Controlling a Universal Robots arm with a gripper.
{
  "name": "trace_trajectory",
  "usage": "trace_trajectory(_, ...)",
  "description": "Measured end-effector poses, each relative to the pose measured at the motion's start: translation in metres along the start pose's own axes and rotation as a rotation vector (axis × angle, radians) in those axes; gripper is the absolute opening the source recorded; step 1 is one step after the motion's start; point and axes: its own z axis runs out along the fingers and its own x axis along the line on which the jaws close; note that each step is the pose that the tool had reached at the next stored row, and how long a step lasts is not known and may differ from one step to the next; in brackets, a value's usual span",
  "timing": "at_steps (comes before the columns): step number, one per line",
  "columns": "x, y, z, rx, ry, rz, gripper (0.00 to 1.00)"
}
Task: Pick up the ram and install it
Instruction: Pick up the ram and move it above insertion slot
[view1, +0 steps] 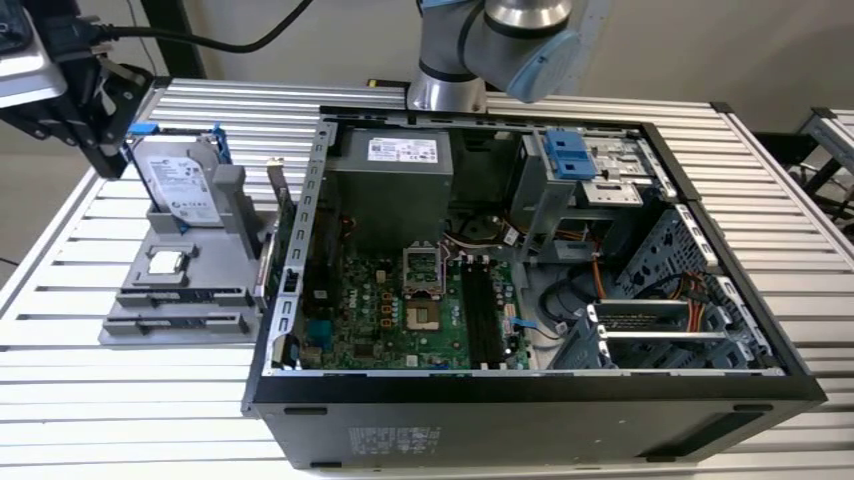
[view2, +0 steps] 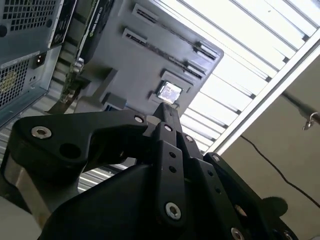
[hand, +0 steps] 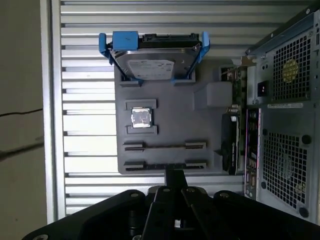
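**Slatted worktop (view1: 120, 420), jaws clenched above the parts holder**

Ribbed metal slats run under everything we see. Our gripper (hand: 174, 175) has its jaws clenched tip to tip, with nothing between them. It hangs clear above the edge of a grey parts holder (hand: 170, 127) and touches nothing.

Nearest the jaws, the holder carries two long slots side by side. We take the ram (hand: 165, 165) to be the thin dark strip standing on edge in the closer slot. The second slot shows a fainter line, and we cannot tell whether it holds anything.

Past the slots, a small square processor chip (hand: 141, 118) lies flat in its pocket. Beyond that, a silver hard drive (hand: 152, 66) leans in a blue frame.

A dark expansion card (hand: 229, 142) stands on edge between the holder and the computer case (view1: 534, 400). In the exterior view the case lies on its side to the exterior view's right of the holder. It is open, and the green motherboard (view1: 387, 320) faces up. The arm (view1: 521, 40) rises behind it.
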Motion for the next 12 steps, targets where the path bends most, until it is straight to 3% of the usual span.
trace_trajectory(5,0.0019,-0.0035,0.0014,-0.0004,0.0010,-0.020,0.00)
trace_trajectory(12,0.0047,-0.0132,0.0026,-0.0005,0.0013,-0.026,0.00)
